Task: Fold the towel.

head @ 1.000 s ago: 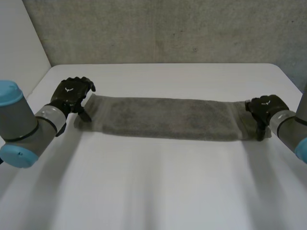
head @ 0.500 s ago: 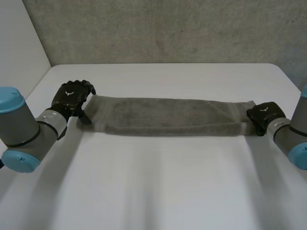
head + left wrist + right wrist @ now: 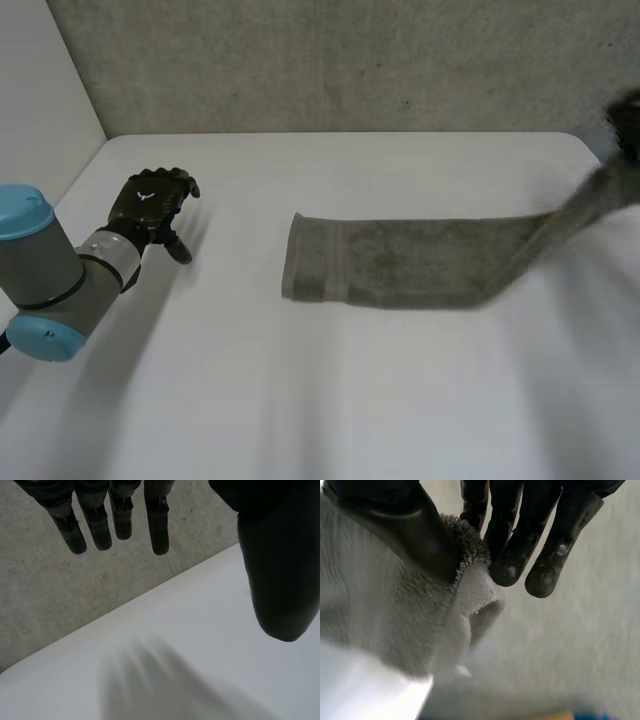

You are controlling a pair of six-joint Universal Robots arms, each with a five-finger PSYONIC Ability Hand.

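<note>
1. Grey terry towel (image 3: pixel 400 265) lies as a long band on the white table (image 3: pixel 300 400) in the head view, well apart from the robot's left hand (image 3: pixel 148 205). That hand hangs slack and empty over bare tabletop. The band's other end climbs off the table toward the right hand (image 3: pixel 625 118), raised high before the grey concrete wall (image 3: pixel 350 60). Half a second earlier the towel was stretched between both hands, one at each short end. Now the end by the left hand has been let go and has slid away toward the right hand's side. That release suggests the right hand alone carries the fold from here, probably to bring its lifted end over onto the freed one.

2. Left wrist view: the left hand (image 3: pixel 275 555) has its fingers straight and its thumb held apart, with nothing between them. White table (image 3: pixel 200 630) lies beneath the palm and the wall (image 3: pixel 50 595) stands beyond the fingertips.

3. Right wrist view: the right hand (image 3: pixel 395 525) pinches a bunched end of the towel (image 3: pixel 395 620) between thumb and fingers, and the cloth hangs away below the palm. The pinch seems to take only a small fold of cloth, so a fast swing might pull it loose.
</note>
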